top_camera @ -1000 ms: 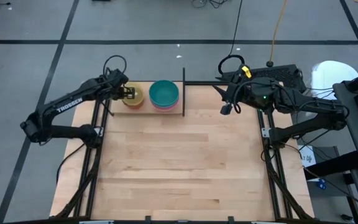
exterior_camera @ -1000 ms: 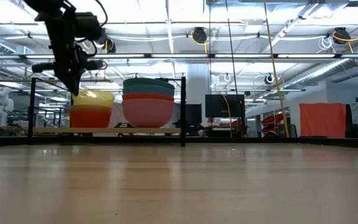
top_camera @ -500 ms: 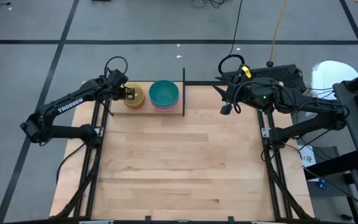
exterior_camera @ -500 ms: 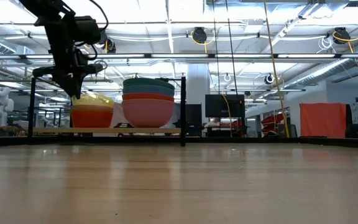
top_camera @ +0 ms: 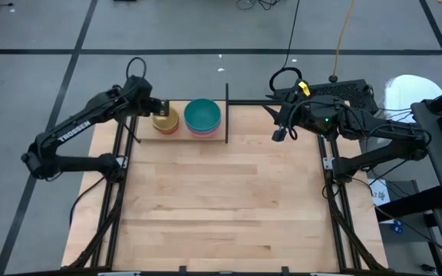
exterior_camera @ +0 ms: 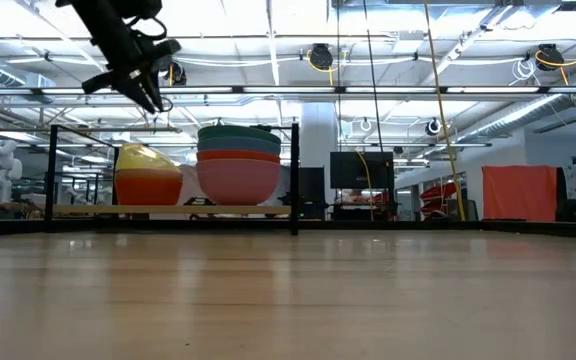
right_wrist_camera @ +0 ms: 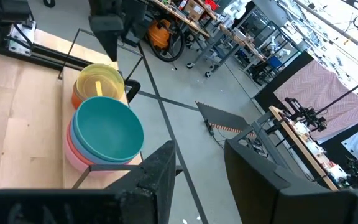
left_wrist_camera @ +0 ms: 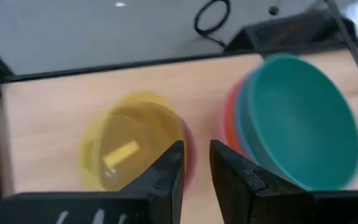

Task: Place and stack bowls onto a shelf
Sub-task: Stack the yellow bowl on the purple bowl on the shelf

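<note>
The shelf (top_camera: pixel 146 136) stands at the table's far left, its board (exterior_camera: pixel 168 211) carrying two stacks of bowls. A yellow bowl (left_wrist_camera: pixel 132 149) sits tilted inside an orange bowl (exterior_camera: pixel 148 190). To the right, a teal bowl (top_camera: pixel 202 115) tops a stack with a pink bowl (exterior_camera: pixel 238 182) at the bottom. My left gripper (left_wrist_camera: pixel 196 165) hangs open above the yellow bowl, clear of it (exterior_camera: pixel 153 100). My right gripper (right_wrist_camera: pixel 201 165) waits open, high over the table's far right corner (top_camera: pixel 276 136).
A black upright rod (exterior_camera: pixel 295 178) of the shelf frame stands just right of the teal stack. The wide wooden tabletop (top_camera: pixel 221 199) stretches toward the near edge. Cables and a black box (top_camera: pixel 344 88) lie beyond the far right corner.
My left gripper has let go of the yellow bowl's rim, opened, and risen above the shelf, tipping less steeply downward. The yellow bowl has dropped into the orange bowl and now sits tilted there.
</note>
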